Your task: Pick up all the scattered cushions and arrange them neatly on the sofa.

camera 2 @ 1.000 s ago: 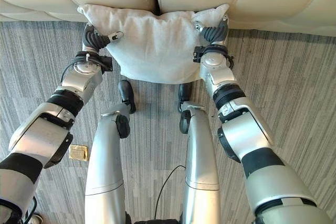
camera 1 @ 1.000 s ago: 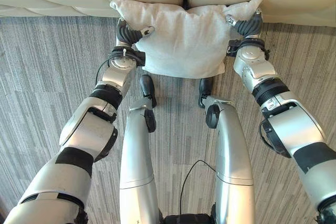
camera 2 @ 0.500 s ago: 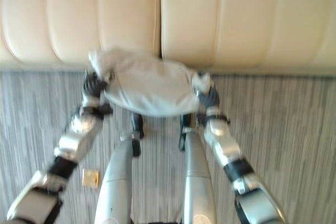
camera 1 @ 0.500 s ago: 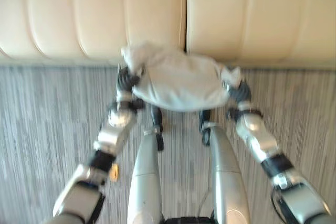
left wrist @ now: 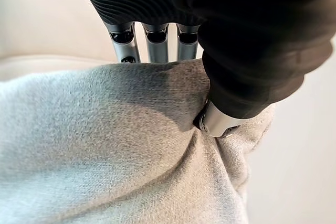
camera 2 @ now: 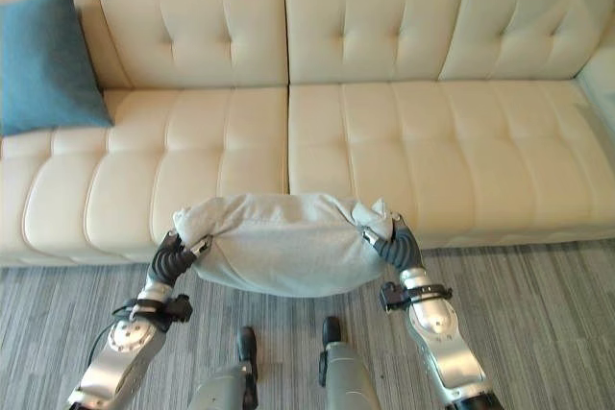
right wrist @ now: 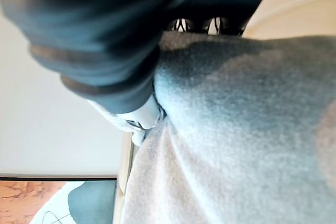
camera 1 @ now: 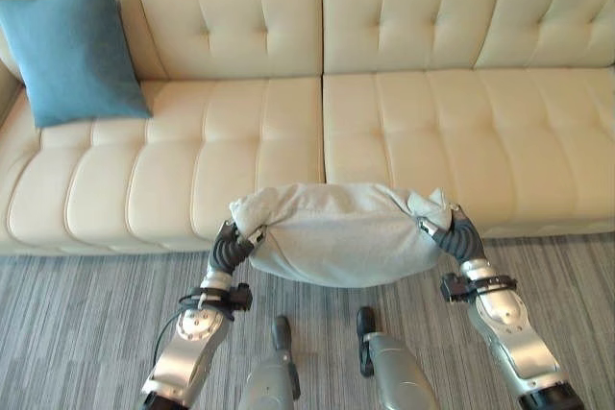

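A light grey cushion (camera 1: 336, 233) hangs in the air in front of the cream sofa's seat edge (camera 1: 288, 141), held at both ends. My left hand (camera 1: 230, 249) is shut on its left corner, thumb (left wrist: 220, 121) pinching the cloth against the fingers (left wrist: 149, 45). My right hand (camera 1: 459, 235) is shut on the right corner (right wrist: 152, 114) in the same way. A blue cushion (camera 1: 72, 50) leans upright against the sofa's back at the far left end.
The sofa (camera 2: 404, 132) spans the whole width, with bare seat in the middle and to the right. Grey striped carpet (camera 1: 86, 333) lies between me and the sofa.
The view has tilted up from the floor to the whole sofa. Both hands have lifted the grey cushion from beside the sofa's base up to seat height.
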`<state>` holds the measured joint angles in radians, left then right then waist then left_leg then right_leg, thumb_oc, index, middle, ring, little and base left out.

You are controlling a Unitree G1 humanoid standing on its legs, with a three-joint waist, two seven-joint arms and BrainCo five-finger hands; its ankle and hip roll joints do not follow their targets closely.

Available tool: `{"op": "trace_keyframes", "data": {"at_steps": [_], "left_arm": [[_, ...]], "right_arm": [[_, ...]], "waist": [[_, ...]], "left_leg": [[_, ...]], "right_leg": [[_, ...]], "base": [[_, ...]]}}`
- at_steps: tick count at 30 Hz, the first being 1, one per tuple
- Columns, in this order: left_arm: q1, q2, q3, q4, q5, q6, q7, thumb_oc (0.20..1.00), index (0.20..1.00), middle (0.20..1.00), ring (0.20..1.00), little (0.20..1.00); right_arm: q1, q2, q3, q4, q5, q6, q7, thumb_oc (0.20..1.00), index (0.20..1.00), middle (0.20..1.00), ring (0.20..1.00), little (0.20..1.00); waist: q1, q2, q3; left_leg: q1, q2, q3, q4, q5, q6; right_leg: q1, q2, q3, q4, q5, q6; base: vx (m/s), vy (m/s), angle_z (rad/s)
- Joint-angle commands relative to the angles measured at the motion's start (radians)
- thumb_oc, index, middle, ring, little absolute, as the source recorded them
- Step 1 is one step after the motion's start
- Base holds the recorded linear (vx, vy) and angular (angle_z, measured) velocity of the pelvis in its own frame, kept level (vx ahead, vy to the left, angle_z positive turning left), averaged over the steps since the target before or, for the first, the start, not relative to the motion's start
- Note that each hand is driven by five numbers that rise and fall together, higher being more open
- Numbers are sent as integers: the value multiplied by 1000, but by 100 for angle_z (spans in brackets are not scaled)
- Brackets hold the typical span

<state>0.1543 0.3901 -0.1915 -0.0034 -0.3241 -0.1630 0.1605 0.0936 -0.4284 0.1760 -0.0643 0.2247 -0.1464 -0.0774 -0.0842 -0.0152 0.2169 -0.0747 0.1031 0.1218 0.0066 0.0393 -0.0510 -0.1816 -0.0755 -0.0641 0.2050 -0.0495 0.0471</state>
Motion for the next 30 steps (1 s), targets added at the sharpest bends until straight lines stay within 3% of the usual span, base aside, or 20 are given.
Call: {"op": "trace_keyframes", "data": {"at_steps": [1,6,7,8,11,13,14,15,16,17,19,20,25,26,28,30], "left_arm": [[-27,14,65,-34,25,-53,-3,200,200,200,200,200],[-24,7,69,-29,20,-50,-9,200,200,200,200,200],[-26,4,64,-27,17,-47,-13,200,200,200,200,200],[-26,4,64,-27,17,-47,-14,200,200,200,200,200],[-15,1,61,-28,30,-37,-29,200,200,200,200,200],[-16,2,59,-26,24,-35,-35,200,200,200,200,200],[-11,3,59,-25,24,-33,-40,200,200,200,200,200],[-11,3,59,-25,24,-33,-40,200,200,200,200,200],[6,-1,62,-26,33,-27,-48,200,200,200,200,200],[7,-1,61,-27,33,-26,-48,200,200,200,200,200],[16,-11,72,-26,30,-18,-44,200,200,200,200,200],[18,-14,74,-28,29,-18,-43,200,200,200,200,200],[32,-22,82,-35,31,-15,-38,200,200,200,200,200],[39,-12,88,-39,36,-17,-40,200,200,200,200,200],[37,-4,87,-40,35,-16,-44,200,200,200,200,200],[29,16,86,-36,33,-12,-49,200,200,200,200,200]], "right_arm": [[-35,-19,-53,-95,-7,-70,0,200,200,200,200,200],[-38,-27,-58,-94,-11,-70,1,200,200,200,200,200],[-30,-27,-66,-94,-10,-75,-11,200,200,200,200,200],[-30,-27,-66,-94,-10,-75,-11,200,200,200,200,200],[-3,-30,-84,-99,-1,-81,-14,200,200,200,200,200],[-3,-30,-86,-99,2,-77,-15,200,200,200,200,200],[-8,-29,-91,-98,-1,-72,-15,200,200,200,200,200],[-7,-29,-91,-99,-1,-71,-15,200,200,200,200,200],[-6,-22,-99,-104,2,-65,-16,200,200,200,200,200],[-4,-22,-99,-105,2,-65,-16,200,200,200,200,200],[2,-7,-110,-101,-1,-57,-30,200,200,200,200,200],[4,-2,-112,-100,-6,-55,-33,200,200,200,200,200],[10,13,-110,-99,-18,-44,-30,200,200,200,200,200],[11,20,-103,-99,-23,-50,-20,200,200,200,200,200],[9,23,-101,-99,-23,-45,-15,200,200,200,200,200],[0,31,-93,-100,-27,-45,-2,200,200,200,200,200]], "waist": [[-11,-5,-90],[-13,-2,-88],[-12,-7,-75],[-12,-7,-75],[-11,-25,-56],[-5,-27,-50],[1,-31,-57],[3,-33,-58],[23,-31,-67],[23,-34,-64],[53,-17,-67],[60,-15,-68],[80,-18,-79],[85,-38,-87],[90,-45,-92],[97,-70,-96]], "left_leg": [[88,2,16,71,-130,-24],[93,27,12,104,-107,-38],[61,41,2,185,-71,-40],[58,42,1,190,-73,-41],[-31,64,-6,390,-10,-33],[-73,57,15,414,-21,-22],[-115,39,59,386,-64,-14],[-114,38,62,387,-66,-12],[-170,8,122,275,-83,-5],[-162,4,124,273,-86,-4],[-236,-23,128,132,21,-27],[-246,-31,118,97,32,-27],[-261,-42,96,63,62,-21],[-263,-53,84,97,67,-3],[-265,-52,88,113,58,3],[-254,-56,101,147,18,23]], "right_leg": [[82,13,-17,-70,-39,49],[110,33,-13,-67,-62,27],[120,44,-11,-69,-69,10],[120,45,-12,-69,-69,9],[145,60,-12,-65,-83,-29],[155,52,-22,-68,-88,-28],[171,41,-27,-86,-89,-21],[172,39,-25,-87,-90,-19],[213,39,-25,-121,-100,-4],[219,35,-25,-121,-104,-2],[269,66,-10,-143,-122,6],[285,72,-5,-147,-131,7],[349,74,24,-150,-162,17],[361,52,26,-124,-174,30],[353,44,29,-107,-168,37],[324,9,35,-18,-134,64]], "base": [[94,-100,-4],[38,-143,2],[-3,-136,3],[12,-215,4],[53,-191,13],[127,-81,21],[172,-56,28],[333,21,26],[243,46,14],[329,48,-3],[327,64,-4],[277,63,0],[360,118,-25],[377,152,-60],[317,139,-62],[263,152,-34]]}}
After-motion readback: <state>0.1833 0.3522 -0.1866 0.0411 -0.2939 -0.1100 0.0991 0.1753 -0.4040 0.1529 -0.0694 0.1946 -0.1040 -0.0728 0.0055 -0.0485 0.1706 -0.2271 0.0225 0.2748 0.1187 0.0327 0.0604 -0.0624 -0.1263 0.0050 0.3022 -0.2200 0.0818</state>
